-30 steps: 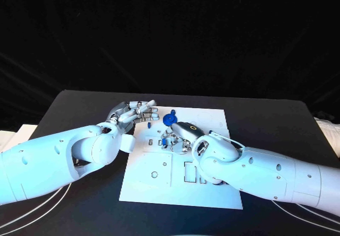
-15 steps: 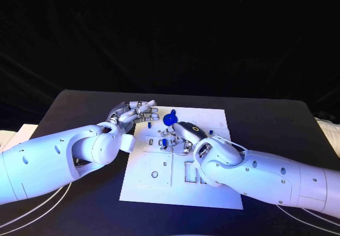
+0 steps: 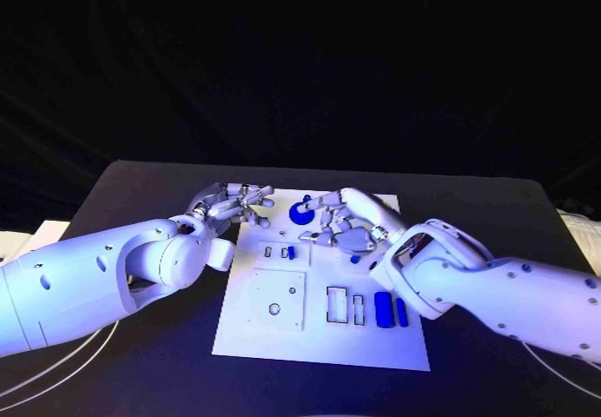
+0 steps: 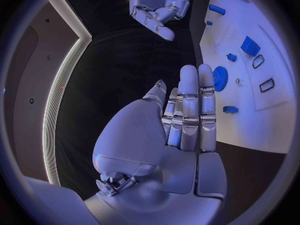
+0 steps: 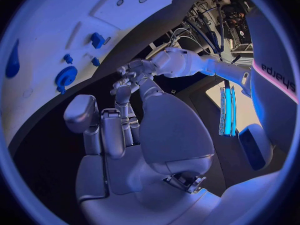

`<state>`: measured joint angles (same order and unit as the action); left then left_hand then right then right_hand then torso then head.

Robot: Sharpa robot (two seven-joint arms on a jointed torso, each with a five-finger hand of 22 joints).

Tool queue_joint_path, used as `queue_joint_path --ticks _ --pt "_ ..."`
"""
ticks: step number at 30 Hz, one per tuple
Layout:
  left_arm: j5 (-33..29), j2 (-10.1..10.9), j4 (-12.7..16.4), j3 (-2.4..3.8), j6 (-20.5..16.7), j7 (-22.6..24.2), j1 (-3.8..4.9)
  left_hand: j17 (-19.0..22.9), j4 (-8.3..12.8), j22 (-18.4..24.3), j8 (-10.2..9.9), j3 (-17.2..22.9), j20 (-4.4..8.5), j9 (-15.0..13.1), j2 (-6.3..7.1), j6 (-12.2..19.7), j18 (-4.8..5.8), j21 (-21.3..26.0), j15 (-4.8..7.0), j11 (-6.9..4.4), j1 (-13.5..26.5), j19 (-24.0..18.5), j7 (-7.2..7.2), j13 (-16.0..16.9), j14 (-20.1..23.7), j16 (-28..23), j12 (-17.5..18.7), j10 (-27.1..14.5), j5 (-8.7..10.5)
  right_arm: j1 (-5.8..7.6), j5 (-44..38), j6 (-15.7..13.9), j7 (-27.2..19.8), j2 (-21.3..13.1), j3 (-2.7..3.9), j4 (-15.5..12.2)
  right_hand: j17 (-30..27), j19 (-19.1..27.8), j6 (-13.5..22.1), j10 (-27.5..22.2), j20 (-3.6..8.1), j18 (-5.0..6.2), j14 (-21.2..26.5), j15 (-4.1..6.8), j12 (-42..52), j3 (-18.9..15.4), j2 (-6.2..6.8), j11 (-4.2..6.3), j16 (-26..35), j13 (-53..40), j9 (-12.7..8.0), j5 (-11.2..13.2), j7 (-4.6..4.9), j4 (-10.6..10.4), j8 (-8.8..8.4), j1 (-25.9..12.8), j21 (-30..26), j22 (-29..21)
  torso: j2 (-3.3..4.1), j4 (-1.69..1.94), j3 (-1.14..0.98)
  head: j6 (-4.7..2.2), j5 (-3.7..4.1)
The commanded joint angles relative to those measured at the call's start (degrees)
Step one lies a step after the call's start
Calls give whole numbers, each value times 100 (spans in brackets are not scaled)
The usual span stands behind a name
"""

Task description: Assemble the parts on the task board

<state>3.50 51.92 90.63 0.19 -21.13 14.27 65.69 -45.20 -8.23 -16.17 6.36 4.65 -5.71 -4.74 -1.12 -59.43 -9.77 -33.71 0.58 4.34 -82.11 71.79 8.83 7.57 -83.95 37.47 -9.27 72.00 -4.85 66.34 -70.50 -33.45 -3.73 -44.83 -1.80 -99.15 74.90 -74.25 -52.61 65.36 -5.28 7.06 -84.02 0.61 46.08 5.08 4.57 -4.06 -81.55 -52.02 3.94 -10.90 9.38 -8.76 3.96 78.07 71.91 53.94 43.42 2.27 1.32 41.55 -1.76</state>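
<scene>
On the black worktop lies the white task board, with a blue gear near its far edge, between the two hands. Left hand hovers just left of the gear, fingers drawing together, holding nothing. Right hand hangs just right of it, fingers loosely curled apart, empty. Two blue bars lie beside slots at the board's near right

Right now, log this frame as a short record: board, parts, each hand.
board: white task board in the middle of the black table
gear: blue gear at the far end, between the hands
bars: two blue bars at the right, near slots
left hand: closing, holds nothing
right hand: open, above the board
</scene>
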Motion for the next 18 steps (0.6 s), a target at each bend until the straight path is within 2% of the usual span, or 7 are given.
queue_joint_path --ticks 1,5,6,9,13,14,18 --pt "582 21 -16 5 252 -915 30 -2003 -39 -1072 146 180 146 -92 68 -189 72 -1053 142 -152 32 472 -205 293 -395 2644 -405 232 -40 196 1453 162 -517 -283 9 -164 319 53 -50 -50 -14 -19 -280 -4 -41 5 -60 19 114 65 18 -12 -35 42 57 77 -30 -83 -51 -30 -17 15 -9" --pt "1551 29 -83 6 927 -2174 256 -3509 -553 -2961 582 -317 237 -457 149 -441 305 -2609 212 -320 833 735 -349 1109 -422 4260 -1461 370 84 514 2057 385 -338 -777 10 -268 147 118 -103 -92 3 7 -236 14 -162 4 -123 38 267 208 25 5 -52 60 89 125 -120 -231 -110 -79 -29 22 -4" --pt "1790 30 -81 6 1045 -2420 307 -3722 -589 -3282 759 -531 263 -689 141 -282 333 -2939 229 -360 792 647 -427 1691 -377 4489 -2112 64 94 553 2156 395 -312 -845 10 -253 150 116 -119 -64 9 7 -241 20 -144 -3 -134 44 269 207 26 -13 -58 61 98 128 -126 -235 -123 -93 -30 20 -11" --pt "2674 -8 -96 6 1166 -3045 485 -3818 -740 -3567 1019 -721 214 -1015 -81 -103 335 -3192 203 -332 772 479 -308 2323 -375 4584 -2832 -374 103 627 2433 395 -237 -984 10 -168 152 90 -166 57 25 2 -255 37 -19 -22 -155 61 274 136 31 -76 -74 66 124 135 -123 -215 -144 -141 -48 -19 -62" --pt "3679 -133 -187 5 1370 -3670 643 -4128 -814 -4276 1276 -1006 240 -1255 39 -97 425 -3711 247 -382 875 680 -403 2672 -494 4907 -3351 -327 127 663 2530 417 -147 -1050 9 -80 141 85 -175 75 30 2 -257 41 -10 -38 -151 64 285 139 30 -89 -77 65 128 127 -126 -218 -150 -172 -85 20 -115" --pt "3934 -173 -209 5 1446 -3825 666 -4334 -811 -4680 1411 -1141 280 -1368 36 -93 480 -3996 270 -415 1023 820 -451 3098 -563 5113 -3801 -191 134 668 2534 430 -106 -1057 9 -52 133 87 -176 76 31 2 -255 42 -13 -42 -150 65 292 144 30 -89 -78 63 128 123 -129 -224 -150 -176 -91 20 -117" --pt "4700 -343 -287 5 1781 -4348 720 -4480 -854 -5346 1779 -1453 331 -1690 -44 42 585 -4455 314 -465 1326 1008 -507 3815 -605 5253 -4536 -78 164 679 2450 458 32 -1064 9 63 108 86 -180 75 38 5 -254 47 -31 -43 -165 71 318 172 27 -142 -81 73 130 143 -142 -242 -159 -170 -76 18 -119"
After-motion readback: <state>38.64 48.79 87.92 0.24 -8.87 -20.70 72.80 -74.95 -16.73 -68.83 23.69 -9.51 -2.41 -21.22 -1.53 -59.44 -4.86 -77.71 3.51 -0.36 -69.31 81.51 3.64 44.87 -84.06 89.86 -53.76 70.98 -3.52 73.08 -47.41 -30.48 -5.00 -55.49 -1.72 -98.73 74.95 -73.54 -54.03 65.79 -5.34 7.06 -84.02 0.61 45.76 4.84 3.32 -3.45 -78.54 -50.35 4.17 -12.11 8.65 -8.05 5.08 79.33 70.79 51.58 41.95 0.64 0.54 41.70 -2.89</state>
